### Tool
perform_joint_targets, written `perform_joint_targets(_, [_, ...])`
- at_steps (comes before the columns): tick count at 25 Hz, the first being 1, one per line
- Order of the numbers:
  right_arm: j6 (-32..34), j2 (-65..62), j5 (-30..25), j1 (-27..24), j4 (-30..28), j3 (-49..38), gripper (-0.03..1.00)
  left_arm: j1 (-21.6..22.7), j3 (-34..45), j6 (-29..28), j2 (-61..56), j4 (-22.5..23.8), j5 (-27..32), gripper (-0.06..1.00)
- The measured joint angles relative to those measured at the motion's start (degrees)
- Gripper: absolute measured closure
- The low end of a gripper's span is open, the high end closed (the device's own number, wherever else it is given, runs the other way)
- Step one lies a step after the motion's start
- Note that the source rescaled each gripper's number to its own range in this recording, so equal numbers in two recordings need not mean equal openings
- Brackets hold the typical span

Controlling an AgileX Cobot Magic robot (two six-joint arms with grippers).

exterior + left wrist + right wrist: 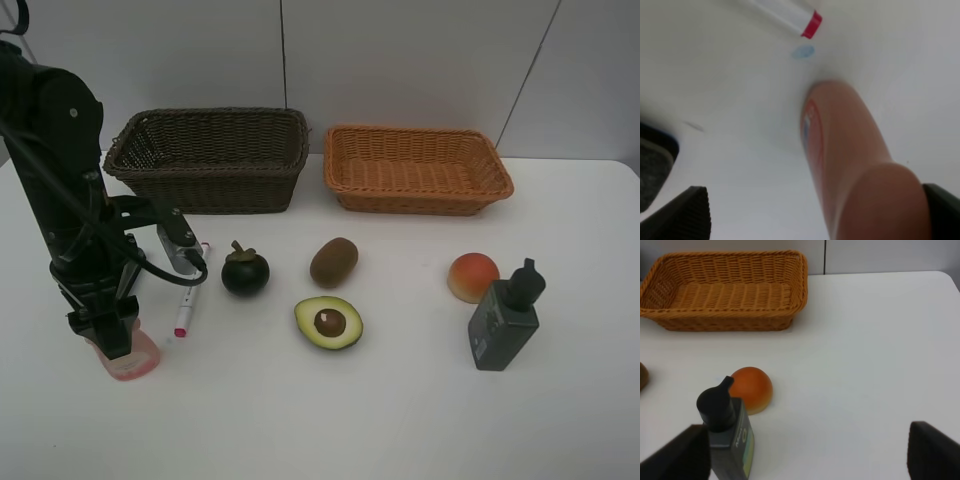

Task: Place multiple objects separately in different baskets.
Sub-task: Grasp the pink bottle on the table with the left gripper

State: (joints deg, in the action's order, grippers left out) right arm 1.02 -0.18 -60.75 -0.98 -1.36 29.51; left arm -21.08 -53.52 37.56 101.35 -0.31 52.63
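A pink bottle (138, 362) lies on the white table at the front left. My left gripper (112, 338) stands over it, open. In the left wrist view the pink bottle (850, 155) lies between the fingers (685, 212), close to one and well apart from the other. A white marker (186, 308) with a red cap lies just beyond. Mangosteen (245, 271), kiwi (334, 261) and avocado half (328, 322) sit mid-table. Peach (472, 276) and dark pump bottle (505, 320) are at the right. My right gripper (805, 457) hangs open near the pump bottle (727, 435) and peach (751, 388).
A dark brown basket (210, 180) and an orange basket (415, 195) stand side by side at the back, both with nothing in them. A dark block (652, 162) shows at the edge of the left wrist view. The left arm (60, 180) rises at the table's left side.
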Motion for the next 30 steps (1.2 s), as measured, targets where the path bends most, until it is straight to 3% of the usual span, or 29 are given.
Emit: perform_joint_targets(30, [0.0, 0.0, 0.0, 0.0, 0.0, 0.0, -0.03, 0.04, 2.5, -1.76, 3.09, -4.08, -6.85, -0.06])
